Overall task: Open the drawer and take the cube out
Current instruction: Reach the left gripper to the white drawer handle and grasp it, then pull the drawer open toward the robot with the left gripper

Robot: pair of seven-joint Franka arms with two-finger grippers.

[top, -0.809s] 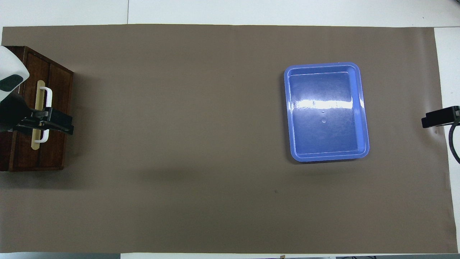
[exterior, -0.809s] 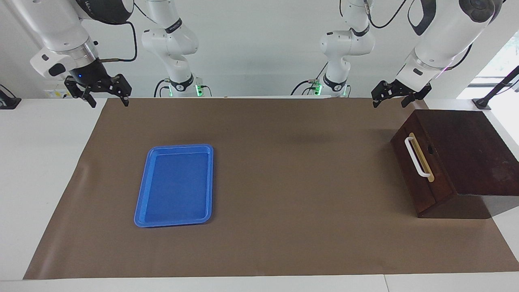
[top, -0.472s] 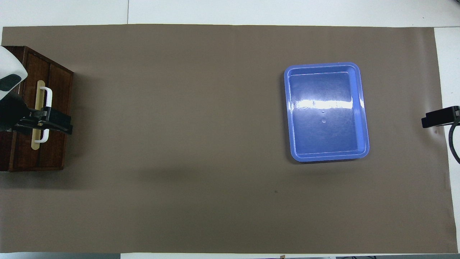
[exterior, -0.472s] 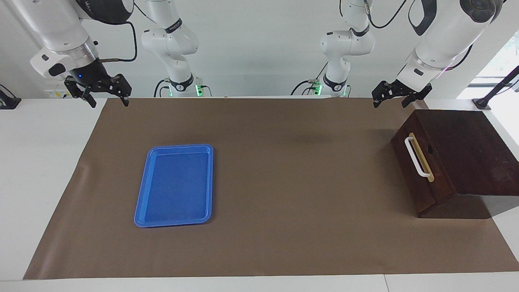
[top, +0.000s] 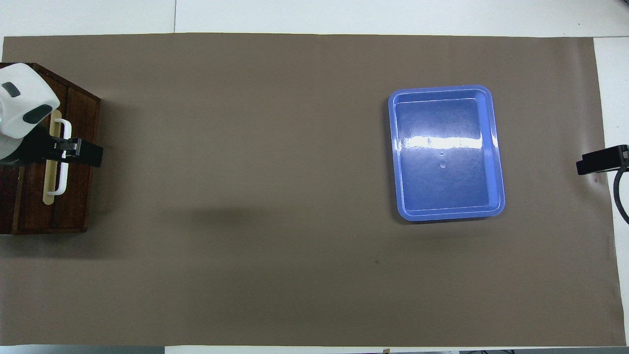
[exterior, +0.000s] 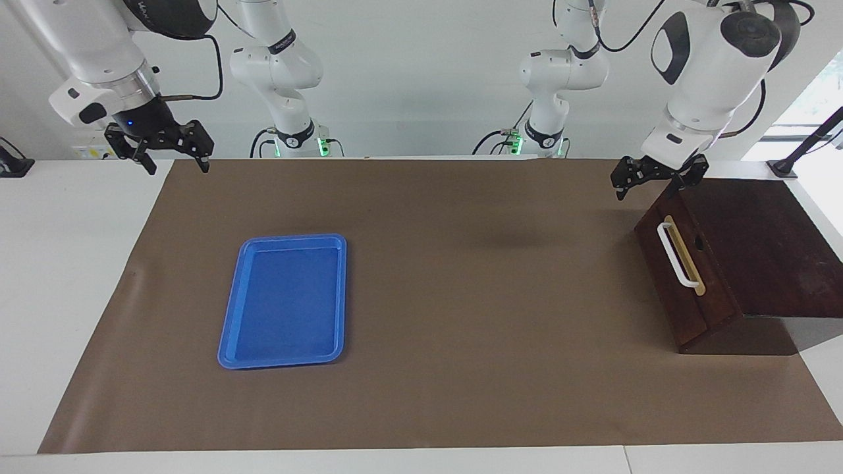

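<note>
The dark wood box stands at the left arm's end of the table with its drawer (exterior: 681,289) shut; the drawer also shows in the overhead view (top: 73,201). The white bar handle (exterior: 677,257) on its tan strip faces the table's middle and shows from above (top: 63,179). My left gripper (exterior: 644,191) is open and hangs in the air over the handle end of the box nearer the robots, not touching it; from above it (top: 73,151) covers the handle. My right gripper (exterior: 179,168) is open and waits at the right arm's end; only its tip (top: 602,160) shows from above. The cube is hidden.
A flat blue tray (exterior: 227,329) lies on the brown mat toward the right arm's end, nothing in it; it also shows in the overhead view (top: 497,147). The brown mat (exterior: 461,296) covers most of the table.
My left gripper has come down and moved away from the robots, to above the drawer's handle. The right arm, drawer and tray have not moved.
</note>
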